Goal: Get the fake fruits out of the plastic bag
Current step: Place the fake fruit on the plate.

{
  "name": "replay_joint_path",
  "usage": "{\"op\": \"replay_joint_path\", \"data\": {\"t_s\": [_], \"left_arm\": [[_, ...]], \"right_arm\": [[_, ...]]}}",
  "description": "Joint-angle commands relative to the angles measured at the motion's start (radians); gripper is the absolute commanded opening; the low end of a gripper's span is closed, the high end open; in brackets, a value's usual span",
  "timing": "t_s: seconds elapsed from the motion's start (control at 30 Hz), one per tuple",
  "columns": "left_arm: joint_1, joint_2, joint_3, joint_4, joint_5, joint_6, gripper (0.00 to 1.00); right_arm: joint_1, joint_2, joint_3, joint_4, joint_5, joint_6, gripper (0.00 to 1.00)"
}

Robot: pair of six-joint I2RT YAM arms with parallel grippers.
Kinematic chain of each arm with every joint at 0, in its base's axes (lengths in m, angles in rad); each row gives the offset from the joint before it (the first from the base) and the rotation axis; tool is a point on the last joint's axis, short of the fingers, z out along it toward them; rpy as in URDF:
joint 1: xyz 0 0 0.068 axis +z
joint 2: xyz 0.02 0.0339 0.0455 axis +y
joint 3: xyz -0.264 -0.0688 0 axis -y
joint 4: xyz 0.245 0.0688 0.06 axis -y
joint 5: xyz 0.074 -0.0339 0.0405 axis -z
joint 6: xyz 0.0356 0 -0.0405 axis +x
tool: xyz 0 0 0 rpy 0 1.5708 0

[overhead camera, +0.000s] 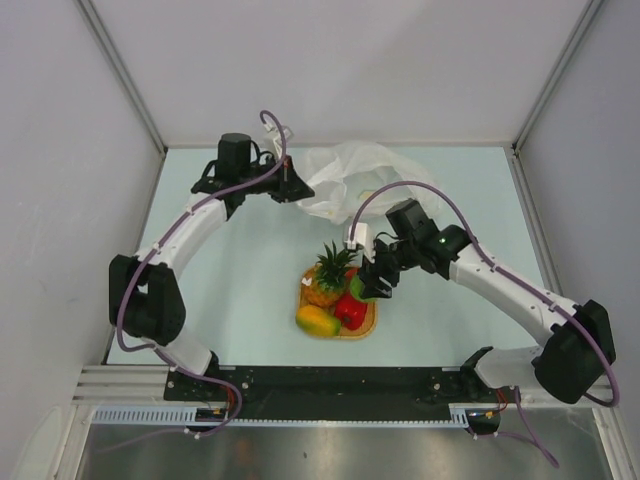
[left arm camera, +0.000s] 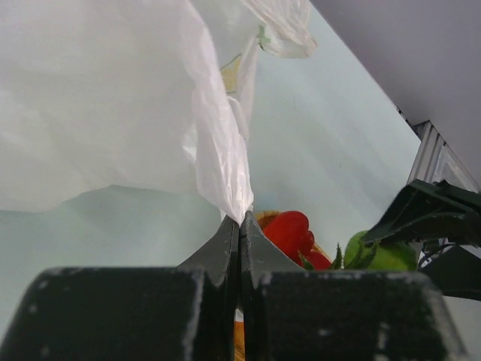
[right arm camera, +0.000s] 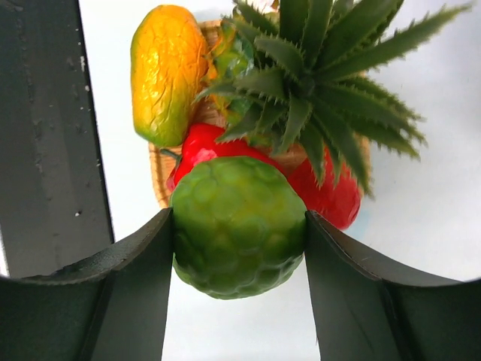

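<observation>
No word, brand or number can be read anywhere. The bag [left arm camera: 113, 98] bears a faint yellow-green print [left arm camera: 231, 73] (seen through the plastic, left wrist view), too blurred to make out.

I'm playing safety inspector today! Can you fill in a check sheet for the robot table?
Surface: pale green table.
Job's things: plastic bag at the far side; pineapple, mango, red piece in woven basket.
Clutter: nothing seen.
Grippers: left gripper shut on the bag; right gripper shut on green piece beside the pineapple.
Cables: purple cables looping over both arms.
Surroundings: white walls, metal rail near edge.
</observation>
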Motion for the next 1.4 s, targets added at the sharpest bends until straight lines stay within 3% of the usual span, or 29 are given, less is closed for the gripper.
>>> {"op": "replay_joint_path", "data": {"t_s": [0.0, 0.23, 1.13, 1.23, 1.37], "left_arm": [[-0.058, -0.095, -0.049, -0.025, -0.017, 0.091, 0.0], [-0.142, -0.158, -0.076, -0.077, -0.062, 0.211, 0.0], [-0.142, -0.16, -0.076, -0.083, -0.103, 0.218, 0.01], [-0.142, -0.155, -0.075, -0.082, -0.103, 0.215, 0.0], [-0.142, -0.148, -0.072, -0.08, -0.1, 0.212, 0.0]], "right_arm": [[0.032, 0.035, 0.0, 0.082, 0.034, -0.034, 0.27], [0.067, 0.049, 0.002, 0.135, 0.06, -0.018, 0.28], [0.079, 0.155, -0.006, 0.214, 0.124, -0.058, 0.31], [0.079, 0.164, -0.006, 0.214, 0.117, -0.055, 0.32], [0.078, 0.172, -0.006, 0.212, 0.124, -0.055, 0.43]]}}
